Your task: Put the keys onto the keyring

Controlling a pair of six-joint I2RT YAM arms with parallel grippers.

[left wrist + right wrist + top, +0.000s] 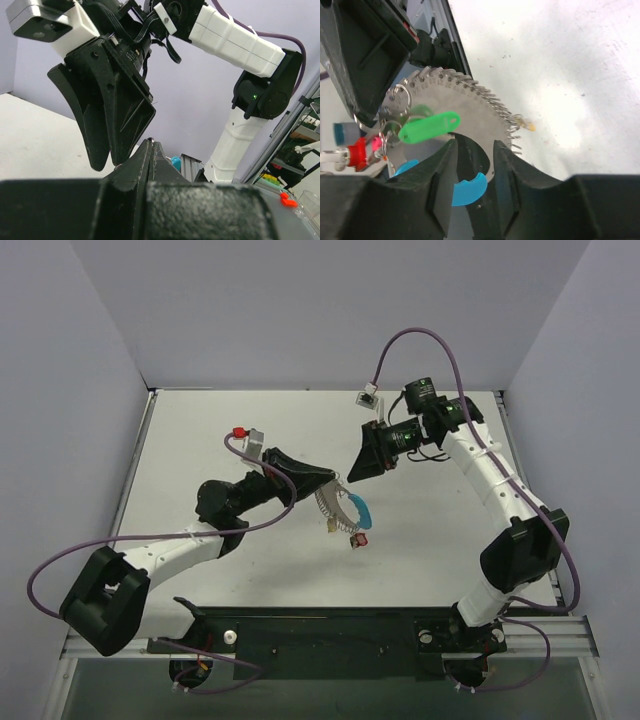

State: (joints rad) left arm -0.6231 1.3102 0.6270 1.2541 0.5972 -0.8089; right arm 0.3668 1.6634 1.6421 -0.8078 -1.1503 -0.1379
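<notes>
My left gripper point(332, 479) is shut on the keyring point(340, 508) and holds it above the white table. The keyring is a silvery coiled loop with a light-blue segment point(363, 509). In the left wrist view the fingers point(150, 142) are pressed together with a glint of wire at the tip. A bright green key point(430, 127) lies against the coil point(470, 95) beside small split rings point(400, 97) and a red key point(357, 150). My right gripper point(475, 144) stands open just short of the loop with nothing between its fingers. From above, the right gripper point(356, 476) is next to the left one.
Red and yellowish tags point(356, 538) dangle under the loop. The table point(200, 440) is walled at the back and on both sides. The right arm point(235, 40) fills much of the left wrist view. An orange piece point(286, 199) lies off the table.
</notes>
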